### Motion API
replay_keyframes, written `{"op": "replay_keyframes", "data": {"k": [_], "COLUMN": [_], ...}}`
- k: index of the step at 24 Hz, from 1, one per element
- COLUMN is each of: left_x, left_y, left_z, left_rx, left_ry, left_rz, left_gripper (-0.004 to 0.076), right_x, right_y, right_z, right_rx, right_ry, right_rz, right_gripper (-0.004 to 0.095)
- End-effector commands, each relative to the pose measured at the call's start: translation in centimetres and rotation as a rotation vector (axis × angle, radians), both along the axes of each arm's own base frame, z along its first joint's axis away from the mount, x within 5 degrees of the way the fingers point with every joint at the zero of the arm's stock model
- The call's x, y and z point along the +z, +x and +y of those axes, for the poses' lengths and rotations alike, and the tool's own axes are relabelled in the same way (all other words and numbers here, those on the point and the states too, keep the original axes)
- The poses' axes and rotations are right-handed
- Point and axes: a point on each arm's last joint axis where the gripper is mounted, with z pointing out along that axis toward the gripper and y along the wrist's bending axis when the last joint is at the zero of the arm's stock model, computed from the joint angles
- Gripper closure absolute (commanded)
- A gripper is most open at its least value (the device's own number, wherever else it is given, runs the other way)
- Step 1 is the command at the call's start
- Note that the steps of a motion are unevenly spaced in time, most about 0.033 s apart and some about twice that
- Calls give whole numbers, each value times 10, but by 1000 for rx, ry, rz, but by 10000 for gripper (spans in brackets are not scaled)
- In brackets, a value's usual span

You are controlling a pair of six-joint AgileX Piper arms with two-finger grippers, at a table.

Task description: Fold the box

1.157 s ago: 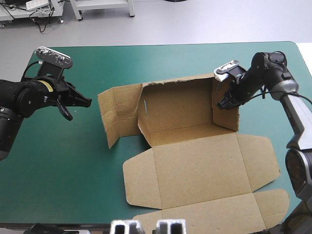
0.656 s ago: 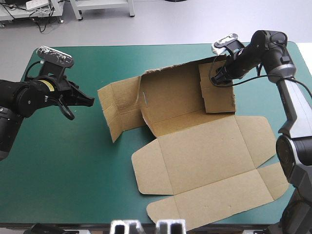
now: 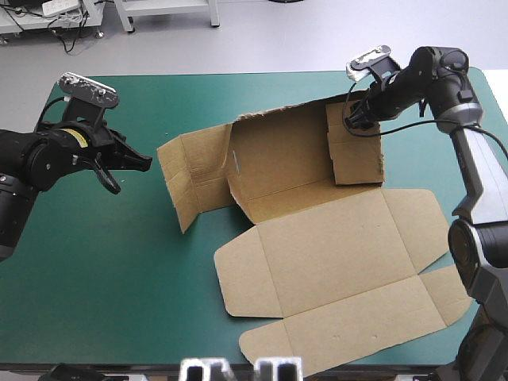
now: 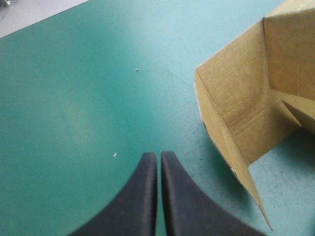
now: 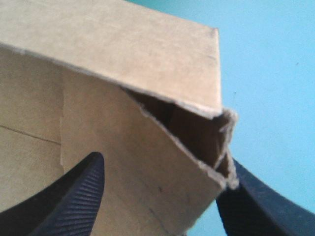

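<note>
The cut sheet of brown cardboard that forms the box (image 3: 317,262) lies on the right half of the desk (image 3: 95,262) with its teal-green cover, reaching from the middle to the near right corner. Its broad lid panels lie flat toward the near edge. The back wall stands raised toward the far edge. One side wall splays outward near the desk's middle, and the other stands upright toward the far right corner.

The right end effector (image 3: 359,119), with two black fin-shaped fingers, sits at the top of that upright side wall. In the right wrist view its fingers (image 5: 74,196) are spread, and the wall's doubled, frayed top corner lies between them. Whether they press the board cannot be told.

The left end effector (image 3: 144,163) hangs over bare cover toward the desk's left edge, apart from the box. Its fingers (image 4: 142,196) are pressed together, only a thin slit between them, and the splayed wall stands just beside and ahead of their tips.
</note>
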Motion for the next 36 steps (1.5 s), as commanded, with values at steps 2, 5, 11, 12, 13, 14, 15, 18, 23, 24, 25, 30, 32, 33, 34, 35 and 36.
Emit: {"op": "replay_keyframes", "data": {"k": [2,5,11,12,13,14,15,18,23,24,25,30,32,33,34,35,36], "left_x": [20,20,20,20,20,20,20,18,12,12,12,12,12,12,12,12,12], "left_y": [-5,-5,-5,-5,-5,-5,-5,-3,4,4,4,4,4,4,4,4,4], "left_z": [1,1,1,1,1,1,1,1,-1,-1,-1,-1,-1,-2,-2,-2,-2], "left_rx": [-3,-3,-3,-3,-3,-3,-3,-3,-5,-4,-4,-4,-5,-5,-5,-6,-6], "left_ry": [-24,-24,-23,-23,-23,-23,-23,-22,-24,-23,-23,-23,-24,-25,-26,-28,-30], "left_rz": [-111,-111,-109,-109,-109,-109,-109,-103,-76,-72,-73,-73,-71,-71,-70,-70,-69], "left_gripper": [710,710,710,710,710,710,710,710,710,710,710,710,710,710,710,711,710], "right_x": [12,-15,-71,-76,-78,-80,-80,-77,-45,-38,-25,35,44,45,46,45,44], "right_y": [6,20,44,46,47,48,49,49,34,30,24,-15,-34,-41,-54,-63,-74], "right_z": [-3,0,11,12,13,13,14,14,8,7,4,-1,-3,-5,-8,-10,-13], "right_rx": [-10,-7,3,3,3,3,4,19,-53,-63,-77,-83,-80,-80,-84,-86,-85], "right_ry": [6,10,87,102,110,116,123,117,94,92,82,95,91,78,49,31,10], "right_rz": [-99,-28,120,133,137,143,138,127,170,158,127,-4,-12,-9,-2,6,11], "right_gripper": [306,306,350,392,439,512,598,924,932,932,931,932,932,932,932,932,932]}}
